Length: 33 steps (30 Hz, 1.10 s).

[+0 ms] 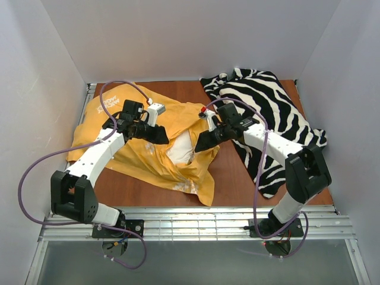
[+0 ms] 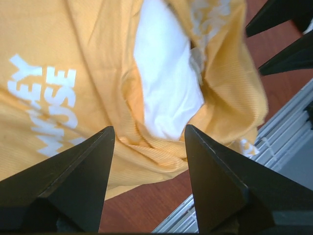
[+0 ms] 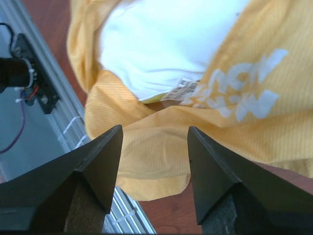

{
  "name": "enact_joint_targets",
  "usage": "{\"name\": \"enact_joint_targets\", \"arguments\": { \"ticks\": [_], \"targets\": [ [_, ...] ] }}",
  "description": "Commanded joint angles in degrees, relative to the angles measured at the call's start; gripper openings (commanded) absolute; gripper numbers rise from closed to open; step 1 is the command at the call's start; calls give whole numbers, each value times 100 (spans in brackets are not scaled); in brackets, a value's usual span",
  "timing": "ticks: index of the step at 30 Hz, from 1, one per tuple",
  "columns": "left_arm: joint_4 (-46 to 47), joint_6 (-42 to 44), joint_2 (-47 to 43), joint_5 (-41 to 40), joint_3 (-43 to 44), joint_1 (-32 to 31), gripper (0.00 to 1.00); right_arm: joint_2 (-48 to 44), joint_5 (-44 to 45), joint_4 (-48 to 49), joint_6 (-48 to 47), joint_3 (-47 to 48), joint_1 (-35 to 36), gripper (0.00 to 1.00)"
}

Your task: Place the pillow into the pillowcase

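The orange-yellow pillowcase (image 1: pixel 148 160) lies crumpled on the brown table, left of centre. The white pillow (image 1: pixel 180 149) shows only through the case's mouth; the rest is inside. My left gripper (image 1: pixel 164 136) is open and empty, just above the case left of the mouth. My right gripper (image 1: pixel 198 143) is open and empty, just right of the mouth. In the left wrist view the pillow (image 2: pixel 164 83) shows between folds of the case (image 2: pixel 88 73). In the right wrist view the pillow (image 3: pixel 161 39) with a small label lies above a flap of the case (image 3: pixel 156 147).
A black-and-white zebra-striped cloth (image 1: pixel 270 113) lies at the back right, under my right arm. A metal rail (image 1: pixel 196 222) runs along the table's near edge. White walls close in the left, back and right sides.
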Motion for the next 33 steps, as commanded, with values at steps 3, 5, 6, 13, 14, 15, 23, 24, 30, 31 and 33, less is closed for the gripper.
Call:
{"name": "enact_joint_targets", "arguments": {
  "ticks": [3,5,6,13,14,15,23,24,30,31,33],
  "targets": [
    [226,-3,116,-871,-418,-47,56,607,1395,80,208,417,201,49],
    [297,-12,143,-897,-427,-74,56,932,1492,221,313,645,210,48],
    [350,-12,143,-898,-427,-74,56,1038,1510,274,366,741,201,48],
    [473,41,81,-1012,-567,-74,56,1856,1290,345,586,1489,192,25],
    [482,58,81,-1038,-585,-74,56,1813,1151,327,578,1542,201,2],
    [491,84,107,-1056,-585,-74,56,1761,1062,275,595,1577,192,1],
    [728,112,195,-442,-550,-74,56,812,0,212,761,1621,-1,1],
    [842,50,222,-293,-550,-74,57,793,-80,239,797,1612,-27,1],
    [1211,-302,836,-309,-435,-223,57,855,-458,414,1156,1507,-150,1],
    [1238,-311,881,-396,-435,-267,56,898,-598,485,1253,1463,-203,1],
    [1343,-328,934,-423,-462,-390,55,925,-696,695,1473,1402,-221,1]
  ]
}}
